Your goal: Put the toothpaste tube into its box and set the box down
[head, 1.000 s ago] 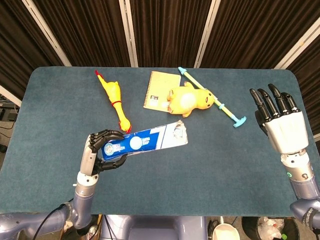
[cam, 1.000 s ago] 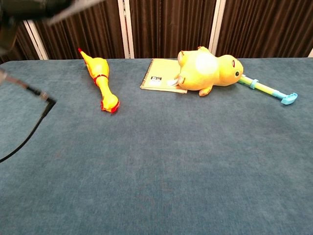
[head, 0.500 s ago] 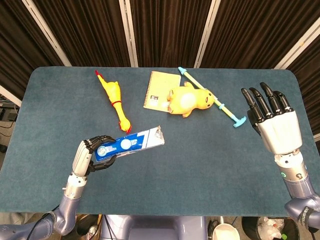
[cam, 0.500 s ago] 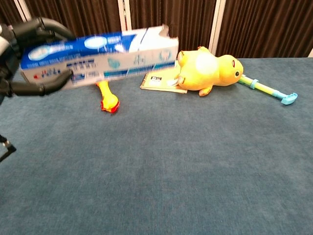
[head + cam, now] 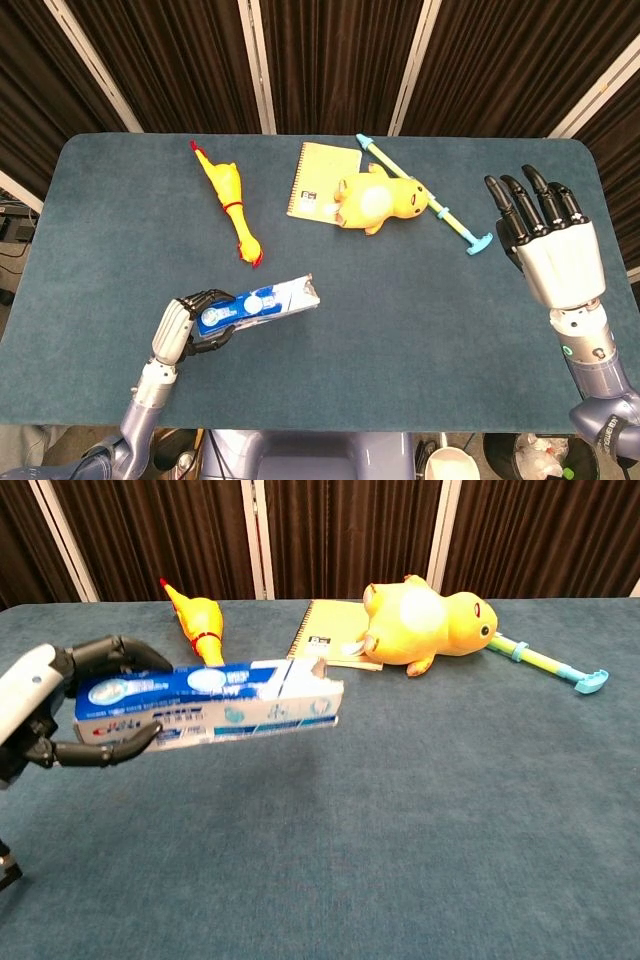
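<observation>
So the left hand (image 5: pixel 188 326) has dropped the long blue-and-white cardboard toothpaste box (image 5: pixel 259 304) toward the lower left tabletop, still clutching it. Looks nearly set down. Right hand (image 5: pixel 552 237) hangs empty, fingers spread.

Above the table (image 5: pixel 420 330), the box (image 5: pixel 258 304) is held front-left in the left hand (image 5: pixel 185 325), with the rubber chicken (image 5: pixel 226 196) behind it, the notebook (image 5: pixel 320 178), plush toy (image 5: pixel 380 200) and stick (image 5: pixel 425 195) farther right, and the right hand (image 5: pixel 550 240) rightmost.
</observation>
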You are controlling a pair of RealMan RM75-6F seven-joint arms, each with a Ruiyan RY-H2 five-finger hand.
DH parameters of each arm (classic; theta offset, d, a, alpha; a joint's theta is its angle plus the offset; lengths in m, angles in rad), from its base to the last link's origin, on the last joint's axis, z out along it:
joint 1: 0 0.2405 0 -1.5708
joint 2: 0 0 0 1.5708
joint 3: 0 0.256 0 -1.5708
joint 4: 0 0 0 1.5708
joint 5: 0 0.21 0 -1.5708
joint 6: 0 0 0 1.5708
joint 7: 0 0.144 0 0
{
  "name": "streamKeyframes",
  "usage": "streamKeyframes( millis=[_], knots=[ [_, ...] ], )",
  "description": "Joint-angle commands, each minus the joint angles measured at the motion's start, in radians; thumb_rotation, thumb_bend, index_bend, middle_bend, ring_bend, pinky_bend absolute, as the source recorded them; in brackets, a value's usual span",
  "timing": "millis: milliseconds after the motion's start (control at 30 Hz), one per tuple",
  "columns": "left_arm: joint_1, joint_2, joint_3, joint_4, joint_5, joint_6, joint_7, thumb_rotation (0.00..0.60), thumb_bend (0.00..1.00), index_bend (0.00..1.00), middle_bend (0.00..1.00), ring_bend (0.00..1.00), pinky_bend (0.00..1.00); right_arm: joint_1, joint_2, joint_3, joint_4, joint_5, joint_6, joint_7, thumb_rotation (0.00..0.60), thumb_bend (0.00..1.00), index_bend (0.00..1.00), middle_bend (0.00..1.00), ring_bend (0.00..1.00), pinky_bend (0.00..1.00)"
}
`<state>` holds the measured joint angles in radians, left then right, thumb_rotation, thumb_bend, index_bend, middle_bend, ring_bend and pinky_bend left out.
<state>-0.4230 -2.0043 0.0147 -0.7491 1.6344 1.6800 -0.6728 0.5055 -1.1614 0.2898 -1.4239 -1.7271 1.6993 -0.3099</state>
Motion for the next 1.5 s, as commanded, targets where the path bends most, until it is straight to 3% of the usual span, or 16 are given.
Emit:
streamKeyframes(
  millis=[33, 367, 467, 633, 800, 1000, 1167, 1333, 1400, 1500],
  knots=[
    [0.018, -0.012, 0.019, 0.040, -0.004, -0.030, -0.007, 0.600, 0.54, 0.33, 0.51, 0.49, 0.60, -0.002, -0.002, -0.001, 0.000, -0.002, 0.002, 0.002, 0.600, 0.50, 0.14, 0.32, 0.22, 0.41],
    [0.055, -0.039, 0.045, 0.120, -0.008, -0.078, -0.024, 0.600, 0.54, 0.32, 0.51, 0.49, 0.60, -0.003, 0.004, 0.003, -0.021, -0.010, 0.008, -0.001, 0.600, 0.50, 0.14, 0.32, 0.22, 0.41],
    [0.065, -0.045, 0.054, 0.140, -0.008, -0.095, -0.025, 0.600, 0.49, 0.29, 0.47, 0.45, 0.56, -0.005, 0.005, 0.002, -0.025, -0.009, 0.008, -0.002, 0.600, 0.50, 0.14, 0.32, 0.22, 0.41],
    [0.075, -0.033, 0.081, 0.162, 0.002, -0.140, 0.017, 0.600, 0.20, 0.17, 0.24, 0.20, 0.23, -0.006, 0.007, 0.004, -0.030, -0.011, 0.009, -0.001, 0.600, 0.50, 0.14, 0.32, 0.22, 0.41],
    [0.076, 0.007, 0.085, 0.099, 0.002, -0.166, 0.068, 0.600, 0.11, 0.05, 0.12, 0.06, 0.08, -0.003, 0.009, 0.009, -0.039, -0.013, 0.008, -0.007, 0.600, 0.50, 0.14, 0.32, 0.21, 0.41],
    [0.066, 0.101, 0.100, -0.061, 0.040, -0.136, 0.164, 0.600, 0.10, 0.02, 0.09, 0.04, 0.05, -0.014, 0.006, 0.002, -0.058, -0.015, 0.011, -0.025, 0.600, 0.50, 0.14, 0.32, 0.21, 0.41],
    [0.040, 0.246, 0.064, -0.299, 0.059, -0.087, 0.262, 0.600, 0.11, 0.03, 0.09, 0.04, 0.05, -0.050, 0.010, -0.026, -0.099, -0.005, 0.014, -0.030, 0.600, 0.50, 0.14, 0.32, 0.21, 0.41],
    [0.046, 0.457, 0.051, -0.544, 0.054, -0.073, 0.394, 0.600, 0.13, 0.04, 0.09, 0.04, 0.05, -0.143, 0.014, -0.110, -0.188, 0.037, 0.011, -0.031, 0.600, 0.50, 0.14, 0.30, 0.20, 0.37],
    [0.064, 0.538, 0.064, -0.623, 0.041, -0.077, 0.437, 0.600, 0.14, 0.04, 0.09, 0.04, 0.05, -0.186, 0.018, -0.150, -0.225, 0.060, 0.005, -0.029, 0.600, 0.50, 0.13, 0.27, 0.18, 0.33],
    [0.104, 0.651, 0.089, -0.721, 0.005, -0.081, 0.502, 0.600, 0.14, 0.04, 0.08, 0.04, 0.05, -0.258, 0.028, -0.221, -0.273, 0.104, -0.011, -0.019, 0.600, 0.50, 0.09, 0.15, 0.08, 0.18]
  ],
)
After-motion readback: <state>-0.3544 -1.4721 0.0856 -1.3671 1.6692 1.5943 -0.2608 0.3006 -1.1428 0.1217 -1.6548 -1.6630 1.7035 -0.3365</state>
